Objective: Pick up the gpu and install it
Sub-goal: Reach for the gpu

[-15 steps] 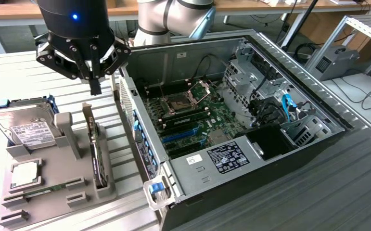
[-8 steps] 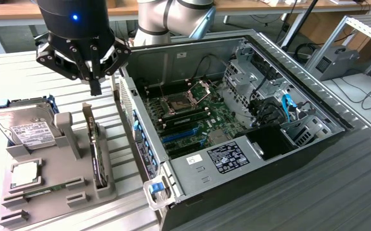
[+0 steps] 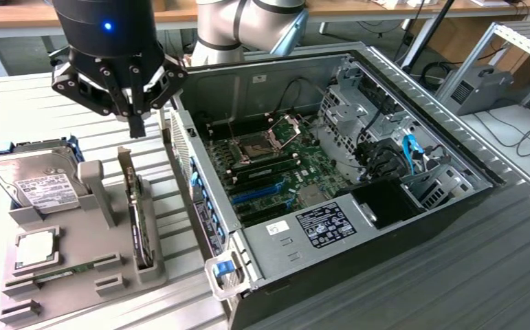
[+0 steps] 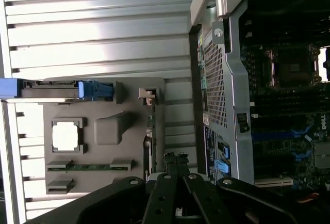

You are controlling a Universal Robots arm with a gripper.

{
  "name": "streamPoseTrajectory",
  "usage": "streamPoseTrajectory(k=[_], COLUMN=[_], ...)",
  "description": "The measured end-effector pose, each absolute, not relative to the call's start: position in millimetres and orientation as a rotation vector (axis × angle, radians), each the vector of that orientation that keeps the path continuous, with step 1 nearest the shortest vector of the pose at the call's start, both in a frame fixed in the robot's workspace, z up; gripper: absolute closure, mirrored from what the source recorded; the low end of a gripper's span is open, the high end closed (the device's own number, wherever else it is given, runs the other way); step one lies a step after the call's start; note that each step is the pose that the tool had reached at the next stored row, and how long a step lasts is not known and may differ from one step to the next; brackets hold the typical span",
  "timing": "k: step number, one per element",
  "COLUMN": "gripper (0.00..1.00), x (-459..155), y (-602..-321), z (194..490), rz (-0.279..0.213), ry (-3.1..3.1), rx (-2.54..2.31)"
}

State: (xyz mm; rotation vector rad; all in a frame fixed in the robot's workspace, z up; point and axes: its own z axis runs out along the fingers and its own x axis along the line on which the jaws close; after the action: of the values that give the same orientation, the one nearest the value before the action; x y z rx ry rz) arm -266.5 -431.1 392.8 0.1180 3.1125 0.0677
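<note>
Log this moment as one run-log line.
gripper: shut, empty, above gpu | gpu: on edge in grey holder | computer case: open, gpu not installed

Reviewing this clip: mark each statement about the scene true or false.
1. The gpu stands on edge in the gray holder. True.
2. The fingers are clamped on the gpu. False: they are shut on nothing, hanging above the holder, clear of the card.
3. The hard drive sits inside the computer case. False: it rests in its blue frame on the holder, outside the case.
4. The case lies open with the motherboard exposed. True.
</note>
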Motion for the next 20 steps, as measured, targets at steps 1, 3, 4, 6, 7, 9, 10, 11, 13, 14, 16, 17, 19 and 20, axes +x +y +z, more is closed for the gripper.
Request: streamPoseTrajectory(k=[1,3,4,6,7,9,10,11,13,14,16,17,19,20], gripper=[0.89,0.89,0.89,0.89,0.89,0.89,0.89,0.89,0.89,0.89,0.89,0.89,0.89,0.89], x=[-266.5,-266.5,-266.5,-266.5,-266.5,-266.5,-266.5,-266.5,-266.4,-266.5,-266.5,-266.5,-266.5,-266.5], y=[-431.4,-431.9,-432.2,-432.8,-433.2,-433.9,-434.2,-434.5,-435.0,-435.2,-435.6,-435.9,-436.5,-436.8], z=[392.8,392.7,392.7,392.7,392.7,392.6,392.7,392.6,392.6,392.6,392.5,392.5,392.5,392.4], rz=[0.068,0.068,0.068,0.068,0.068,0.068,0.068,0.068,0.068,0.068,0.068,0.068,0.068,0.068], ry=[3.112,3.112,3.112,3.112,3.113,3.112,3.113,3.112,3.112,3.113,3.112,3.112,3.113,3.112], rx=[0.118,0.118,0.118,0.118,0.118,0.118,0.118,0.118,0.118,0.118,0.118,0.118,0.118,0.118])
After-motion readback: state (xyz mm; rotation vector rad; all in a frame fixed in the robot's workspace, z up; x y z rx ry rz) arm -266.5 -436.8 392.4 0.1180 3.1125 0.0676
